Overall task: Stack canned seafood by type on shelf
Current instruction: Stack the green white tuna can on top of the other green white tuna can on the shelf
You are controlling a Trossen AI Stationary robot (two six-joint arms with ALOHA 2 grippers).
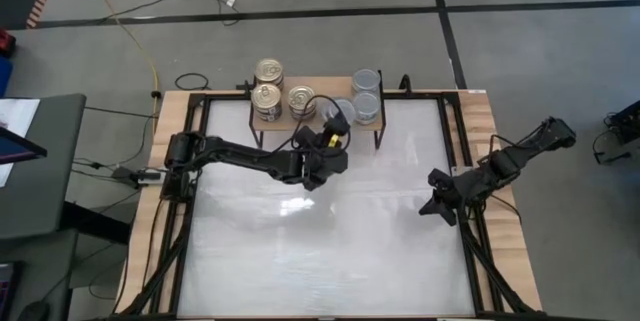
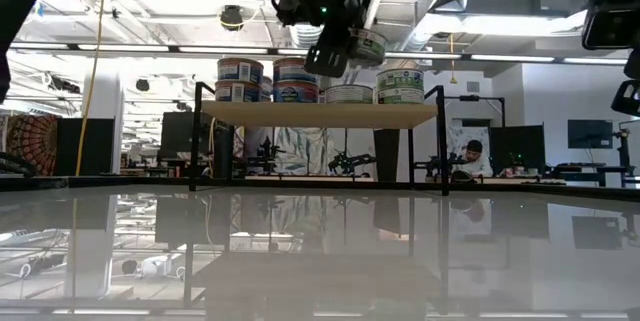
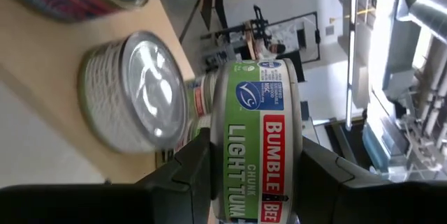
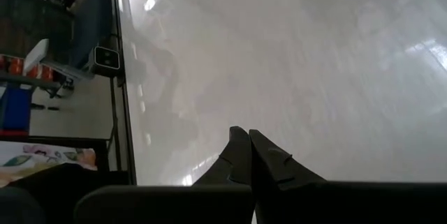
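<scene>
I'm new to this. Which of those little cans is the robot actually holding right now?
The green-labelled tuna can, clamped between the left gripper's fingers above the shelf. All the other cans rest on the shelf, untouched.

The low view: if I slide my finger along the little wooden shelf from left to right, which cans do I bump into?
Blue-label stack → red-and-blue-label stack → single low can → green-label stack. The left gripper holds one more can above the low one.

Green-and-red label on held tin, seemingly silver-lidded.
</scene>
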